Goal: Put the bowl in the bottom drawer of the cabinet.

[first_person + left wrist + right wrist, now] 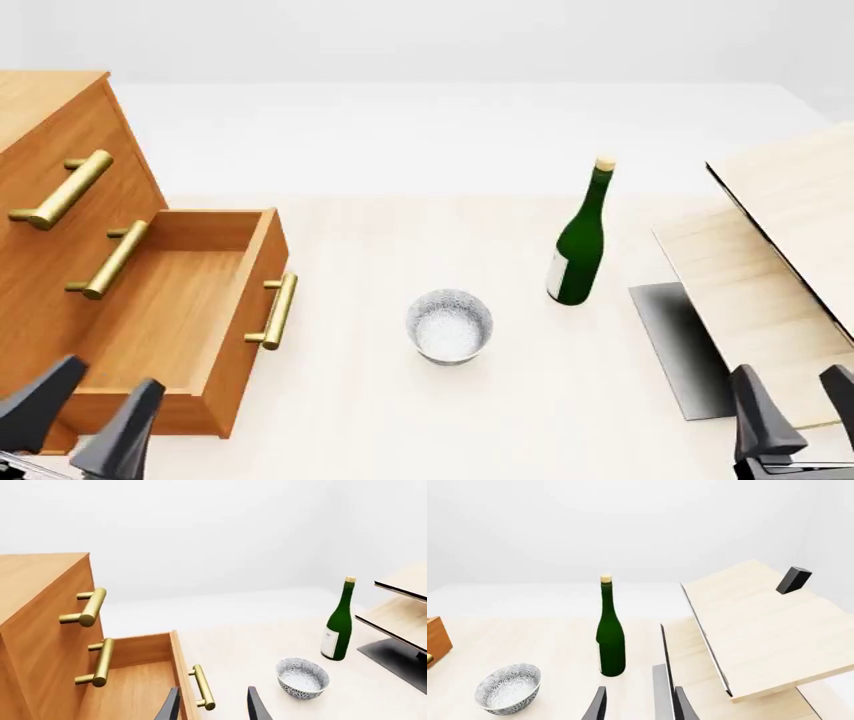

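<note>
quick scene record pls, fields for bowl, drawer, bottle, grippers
bowl: bowl upright on the table, empty, between the bottom drawer and green bottle
drawer: bottom drawer of the cabinet pulled open, nothing visible inside; upper two shut
bottle: green bottle standing, apart from the bowl
left gripper: left gripper open, empty, near the drawer's front corner
right gripper: right gripper open, empty, by the pale wood panels

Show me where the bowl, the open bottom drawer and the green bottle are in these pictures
bowl (450, 326), front view, on its speckled inside.
bottom drawer (174, 310), front view, on its bare wooden floor.
green bottle (579, 250), front view, on its glass body above the label.
</note>
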{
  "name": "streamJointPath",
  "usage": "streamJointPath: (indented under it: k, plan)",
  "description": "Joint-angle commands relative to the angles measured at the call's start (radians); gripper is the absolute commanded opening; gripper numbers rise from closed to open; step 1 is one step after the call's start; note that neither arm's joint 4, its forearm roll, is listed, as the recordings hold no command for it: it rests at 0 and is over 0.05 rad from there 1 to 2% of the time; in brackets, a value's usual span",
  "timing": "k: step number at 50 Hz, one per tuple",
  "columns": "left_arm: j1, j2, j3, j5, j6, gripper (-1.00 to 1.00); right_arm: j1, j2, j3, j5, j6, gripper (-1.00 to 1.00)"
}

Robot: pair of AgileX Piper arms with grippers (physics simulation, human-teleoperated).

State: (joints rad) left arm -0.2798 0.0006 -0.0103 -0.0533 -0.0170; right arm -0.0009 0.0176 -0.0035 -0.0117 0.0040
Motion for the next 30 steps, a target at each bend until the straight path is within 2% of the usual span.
streamJointPath:
  k: [1,5,6,7,14,22,30]
  plan:
    - [-0.159,0.0,-0.044,0.011,0.033,1.0,0.0,0.002,0.0,-0.002,0.0,1.0]
    - [-0.167,0.0,-0.053,0.021,0.041,1.0,0.0,0.002,0.0,-0.002,0.0,1.0]
    - [-0.209,0.009,-0.086,0.055,0.065,1.0,0.0,0.002,0.0,-0.003,0.0,1.0]
    - [-0.213,0.02,-0.1,0.052,0.071,1.0,0.0,0.002,0.0,-0.003,0.0,1.0]
    - [-0.252,0.152,-0.141,-0.04,0.103,1.0,0.0,0.001,0.0,-0.001,0.0,1.0]
    - [-0.297,0.268,-0.182,-0.111,0.111,1.0,0.0,0.001,0.0,-0.001,0.0,1.0]
    - [-0.322,0.305,-0.286,-0.06,0.087,1.0,0.0,0.001,0.0,-0.001,0.0,1.0]
